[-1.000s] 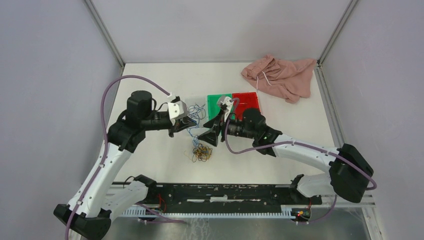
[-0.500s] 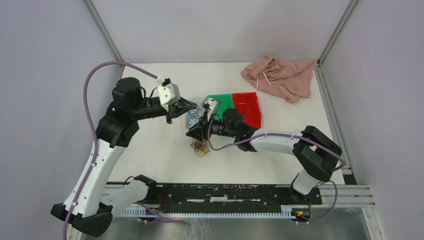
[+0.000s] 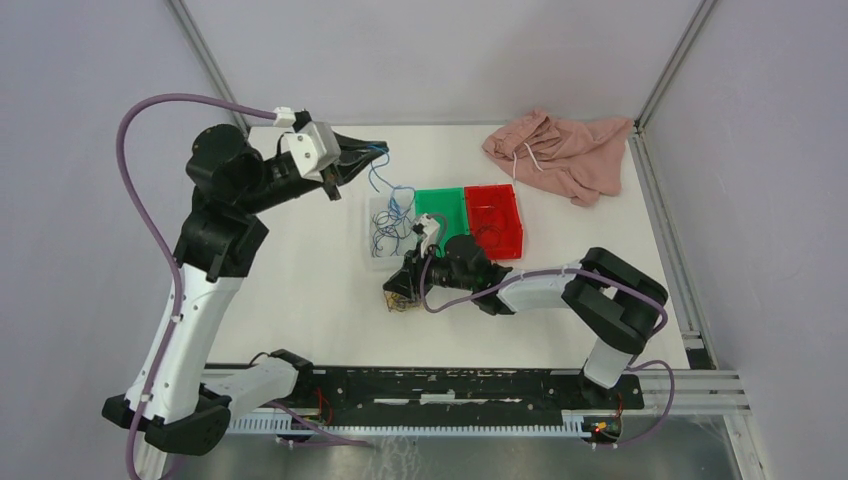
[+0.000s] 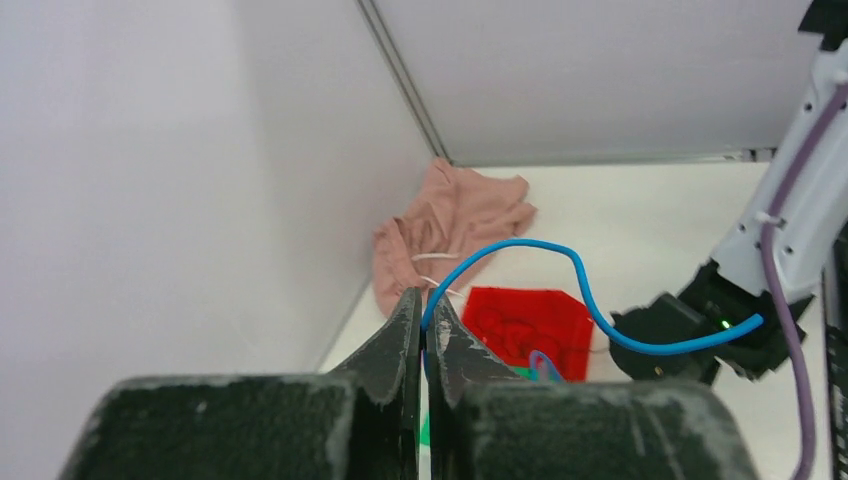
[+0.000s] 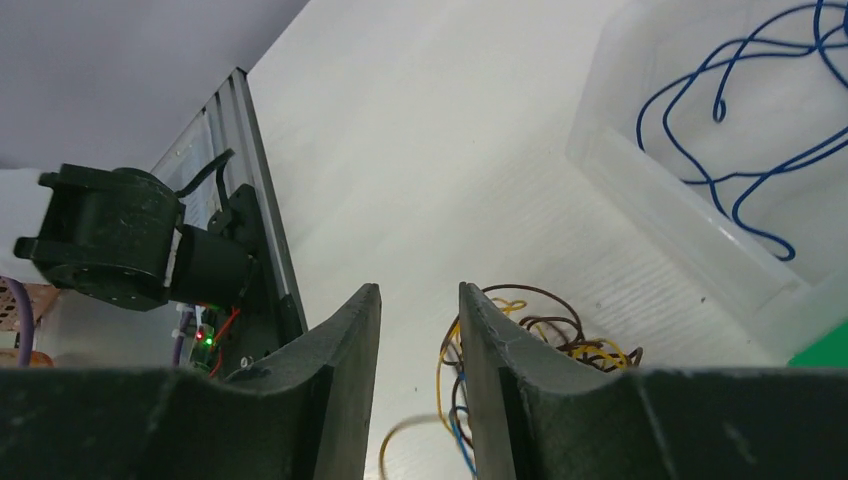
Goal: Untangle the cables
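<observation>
Blue cable (image 4: 525, 241) in L pincer (image 4: 424, 302)

A robotics lab test cell: a white counter (image 3: 300, 290) boxed in by plain pale panels (image 3: 440, 60) on aluminium posts (image 3: 209, 65), a left arm (image 3: 193, 312) and a right arm (image 3: 530, 286) bolted to a slotted rail (image 3: 450, 385) at its near edge.

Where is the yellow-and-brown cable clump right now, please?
In the top view the cable clump lies on the table left of centre, just nearside of the clear bin, at the right gripper tips.
</observation>
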